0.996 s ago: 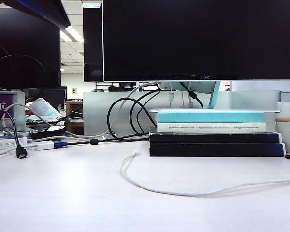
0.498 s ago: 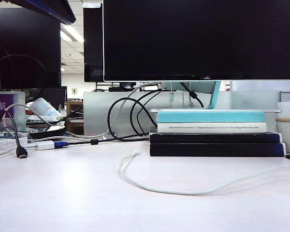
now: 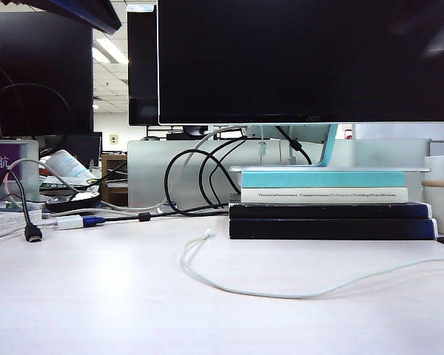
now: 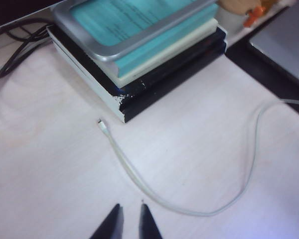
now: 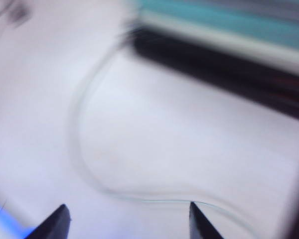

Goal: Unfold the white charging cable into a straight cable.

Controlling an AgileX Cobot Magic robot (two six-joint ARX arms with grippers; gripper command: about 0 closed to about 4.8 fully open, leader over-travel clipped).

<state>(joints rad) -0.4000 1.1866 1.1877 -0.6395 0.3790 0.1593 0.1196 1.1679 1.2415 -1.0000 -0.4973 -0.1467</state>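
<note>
White charging cable (image 3: 281,293) sagged; right gripper (image 5: 127,221) jaws spread, left gripper (image 4: 131,224) jaws nearly closed, empty.

**Bright office light, one view heavily blurred**

The exterior view is staying sharp and evenly lit; ceiling lamps are glowing far behind, and the large black monitor screen (image 3: 303,59) is reflecting almost nothing. The thin white charging cable (image 3: 281,294) is casting a faint shadow on the pale wooden table (image 3: 96,296). The left wrist view is looking slightly soft. The right wrist view is smearing strongly, with overexposed white areas.

book stack (image 3: 331,207) blocks behind, open desk (image 3: 96,296) probably passable
</note>
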